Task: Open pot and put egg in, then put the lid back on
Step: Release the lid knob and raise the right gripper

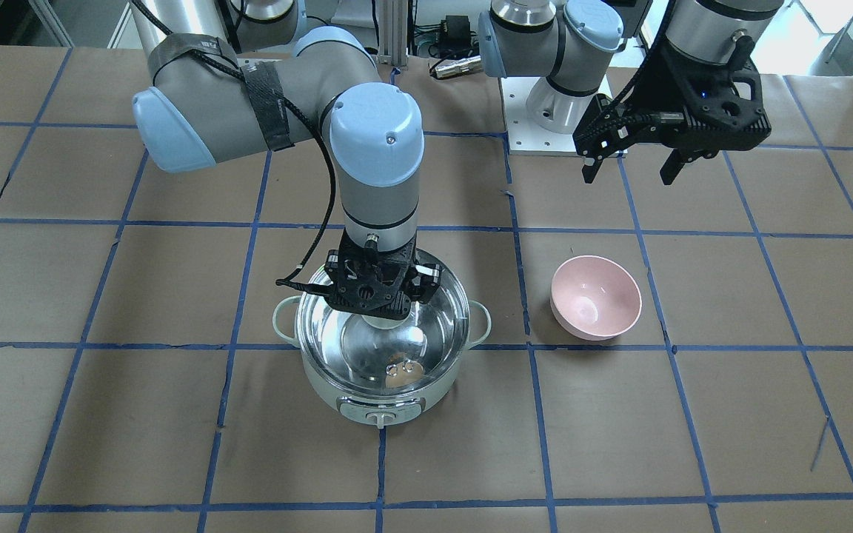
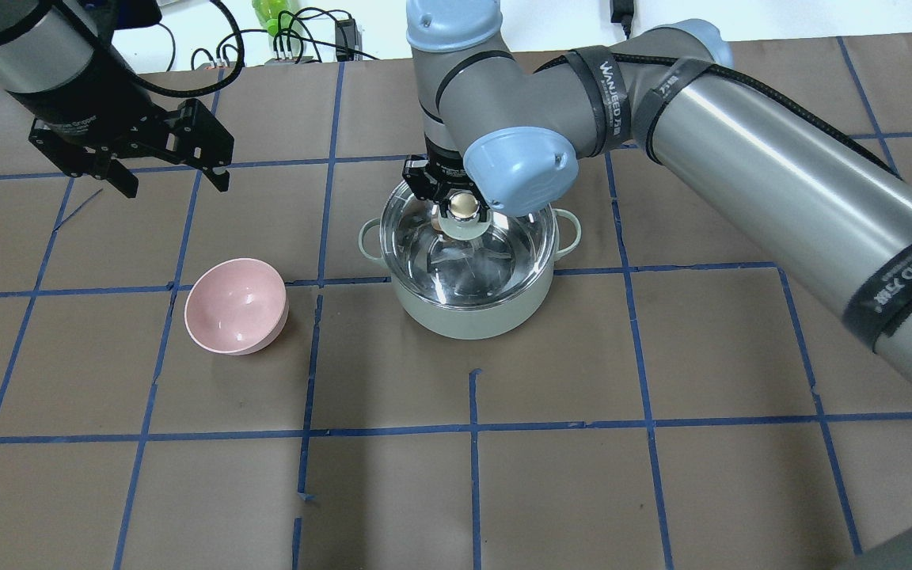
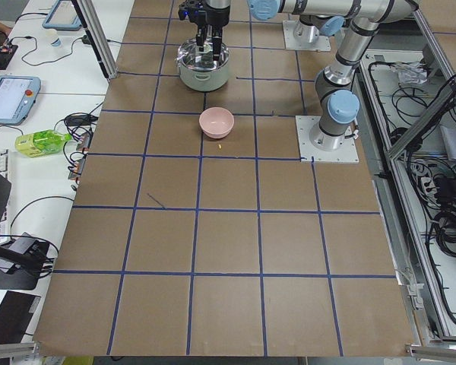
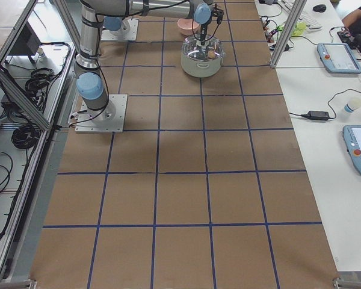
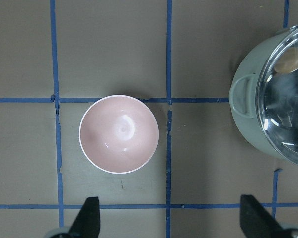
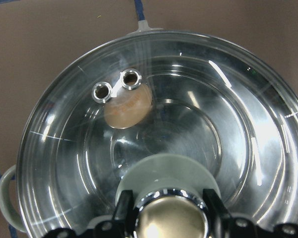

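Pot point(image 2: 464, 317) mid-table point(image 2: 662, 475), lid point(image 6: 228, 114) sitting over its mouth. Egg point(image 1: 406, 374) inside on steel floor, seen through glass just under vent rings point(image 6: 131, 78); in front-facing view, about 6 o'clock of knob point(image 2: 464, 206). Your right gripper point(image 6: 170, 215) clamped on that knob, finger either side. Overhead: pink bowl point(image 2: 234, 305) on table at 8 o'clock of pot, well apart. Your left gripper point(image 2: 175, 184) hovers at 11 o'clock of bowl, fingers spread. Right arm point(image 2: 741, 150) covers pot's rim around 1 o'clock.
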Controlling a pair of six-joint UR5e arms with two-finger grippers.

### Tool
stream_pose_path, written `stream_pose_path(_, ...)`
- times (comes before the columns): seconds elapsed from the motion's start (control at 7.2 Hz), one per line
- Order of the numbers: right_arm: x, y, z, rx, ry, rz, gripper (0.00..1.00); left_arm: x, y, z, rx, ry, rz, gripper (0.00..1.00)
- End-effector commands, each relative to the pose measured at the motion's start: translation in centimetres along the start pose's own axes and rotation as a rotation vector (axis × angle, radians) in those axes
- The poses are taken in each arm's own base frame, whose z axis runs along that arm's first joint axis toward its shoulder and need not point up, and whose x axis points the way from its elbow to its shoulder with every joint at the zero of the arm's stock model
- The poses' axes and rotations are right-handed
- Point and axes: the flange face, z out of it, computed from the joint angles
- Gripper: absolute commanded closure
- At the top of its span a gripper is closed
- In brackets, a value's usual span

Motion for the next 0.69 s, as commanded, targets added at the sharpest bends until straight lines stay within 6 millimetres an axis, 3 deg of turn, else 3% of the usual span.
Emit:
stream_pose_path(0.0, 0.06, 0.08, 0.02, -0.004, 0.004, 0.000, 0.84, 0.02, -0.01, 0.08, -0.001, 0.002, 0.000, 0.00)
stream_pose_path(0.14, 0.02, 0.08, -0.12, 0.000, -0.002, -0.002, 0.83, 0.02, -0.01, 0.08, -0.001, 0.002, 0.000, 0.00)
stream_pose_path(0.28, 0.04, 0.07, 0.07, 0.001, -0.001, -0.002, 0.76, 0.02, -0.01, 0.08, -0.001, 0.002, 0.000, 0.00)
stream_pose_path(0.42, 0.11, 0.13, 0.23, -0.002, 0.004, -0.005, 0.43, 0.02, -0.06, 0.16, -0.002, 0.002, 0.000, 0.00)
stream_pose_path(0.56, 0.15, 0.12, 0.25, -0.001, 0.009, -0.023, 0.01, 0.02, -0.01, 0.08, -0.001, 0.002, 0.000, 0.00)
